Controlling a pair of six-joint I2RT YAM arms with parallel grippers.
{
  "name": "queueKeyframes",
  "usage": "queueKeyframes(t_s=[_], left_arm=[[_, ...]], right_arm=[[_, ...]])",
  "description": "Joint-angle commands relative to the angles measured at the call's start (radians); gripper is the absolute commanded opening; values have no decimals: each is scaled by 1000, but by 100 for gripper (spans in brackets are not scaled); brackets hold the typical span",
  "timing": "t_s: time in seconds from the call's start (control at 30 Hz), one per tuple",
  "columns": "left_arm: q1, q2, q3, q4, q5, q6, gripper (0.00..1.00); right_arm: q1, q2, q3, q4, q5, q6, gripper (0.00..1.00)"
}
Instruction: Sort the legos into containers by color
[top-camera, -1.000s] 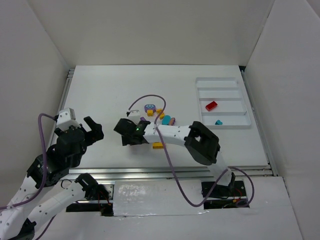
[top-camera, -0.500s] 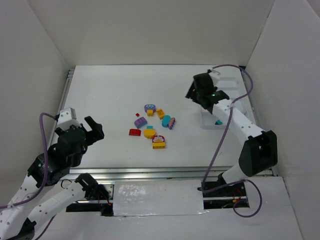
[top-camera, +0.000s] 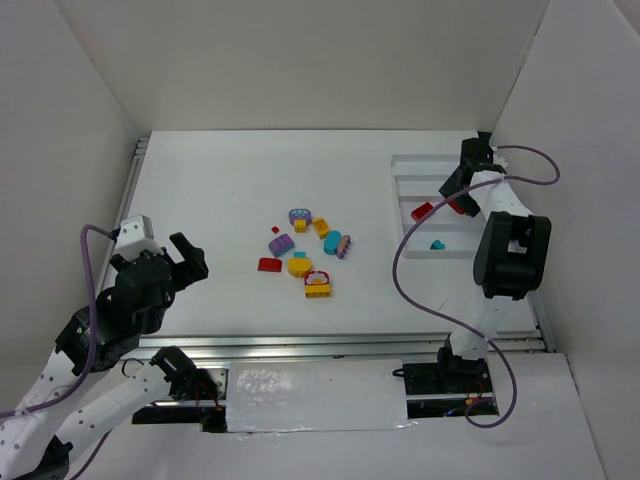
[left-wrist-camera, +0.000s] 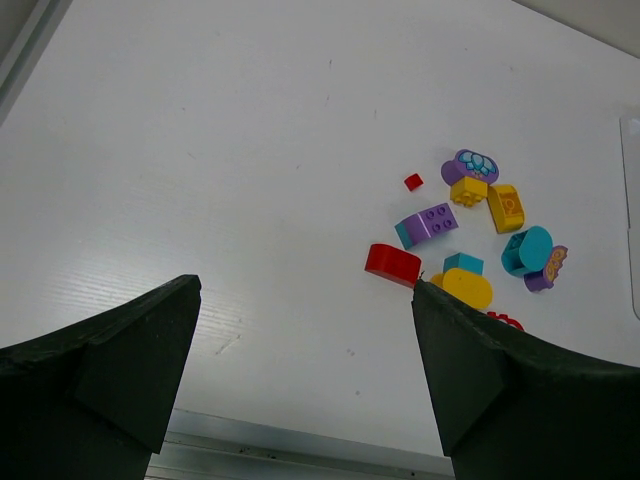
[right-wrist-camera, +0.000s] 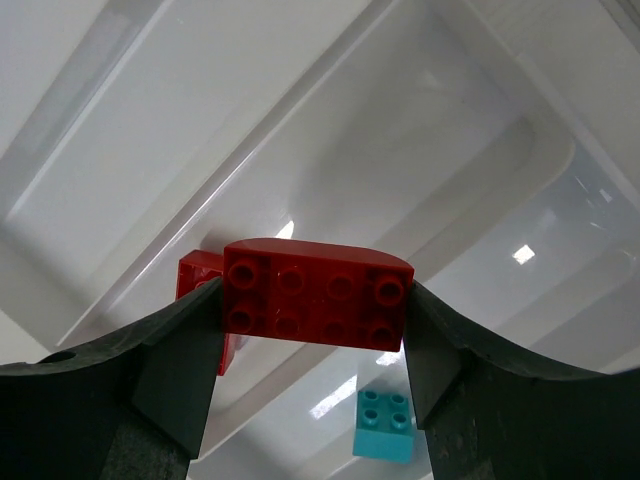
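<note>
Right wrist: right claw (right-wrist-camera: 315, 308) clenched on a red brick (right-wrist-camera: 316, 285), hanging over the tray (right-wrist-camera: 330, 160).
The brick sits square between the fingers, studs toward the camera. Just under the claw's left finger a second red brick (right-wrist-camera: 198, 292) lies in the lane below, so that looks like the correct lane. A teal brick (right-wrist-camera: 385, 424) sits under the right finger, one lane over. To do it well: lower inside the walls, keep off the divider, and let go beside the red one, not on it. The left claw (left-wrist-camera: 305, 290) is spread wide and holds nothing, with loose bricks (left-wrist-camera: 430, 222) ahead of it on the table.
</note>
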Motion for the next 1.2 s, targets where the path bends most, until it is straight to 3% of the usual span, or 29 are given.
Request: queueKeyframes(t_s=[0.0, 0.13, 0.23, 0.4, 0.5, 0.63, 0.67, 0.8, 0.97, 1.17], left_arm=[[4, -3, 17, 38, -12, 18, 99], [4, -11, 9, 55, 2, 32, 99], [4, -5, 12, 51, 2, 32, 99], [4, 3, 11, 54, 9, 33, 100], [2, 15, 6, 61, 26, 39, 100], [4, 81, 14, 61, 57, 47, 99], [4, 93, 22, 57, 57, 44, 99], [13, 139, 26, 48, 61, 38, 100], [28, 141, 37, 17, 26, 4, 99], [55, 29, 9, 41, -5, -13, 99]], right_arm=[[9, 35, 59, -4, -28, -15, 55], [9, 61, 94, -35, -20, -13, 84], [9, 26, 83, -33, 14, -9, 100], [29, -46, 77, -47, 27, -10, 100], [102, -118, 62, -67, 17, -21, 100], [325, -276, -63, -24, 6, -35, 100], [433, -334, -87, -16, 21, -26, 100], [710, -391, -162, 5, 96, 37, 100], [903, -333, -191, 106, 30, 100, 100], [1127, -34, 34, -4, 191, 240, 100]])
